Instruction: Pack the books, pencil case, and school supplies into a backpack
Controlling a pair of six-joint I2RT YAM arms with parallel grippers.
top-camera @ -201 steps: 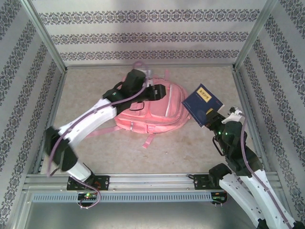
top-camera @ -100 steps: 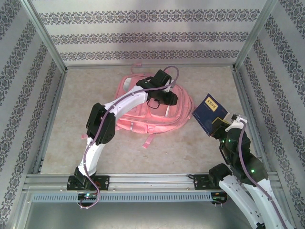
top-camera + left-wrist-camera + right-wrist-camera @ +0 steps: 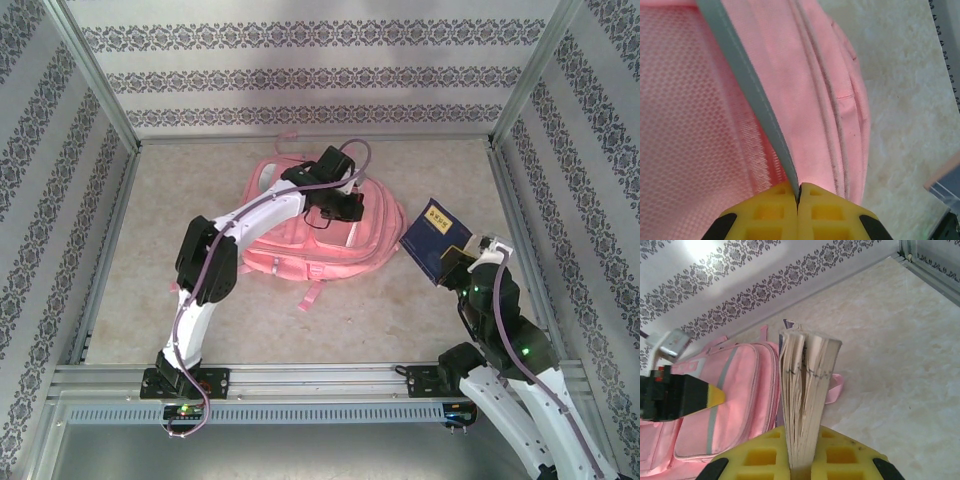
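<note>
Left wrist: pinching the backpack's grey strip with left gripper; right of backpack, clamping a book with right gripper.

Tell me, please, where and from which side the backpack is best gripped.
Grip the backpack by the thin grey strip on its front, coming from above. It lies flat and its body is too broad for a gripper, while that strip seems to give a narrow fold to pinch. The left gripper is shut there; the right gripper holds a book.
</note>
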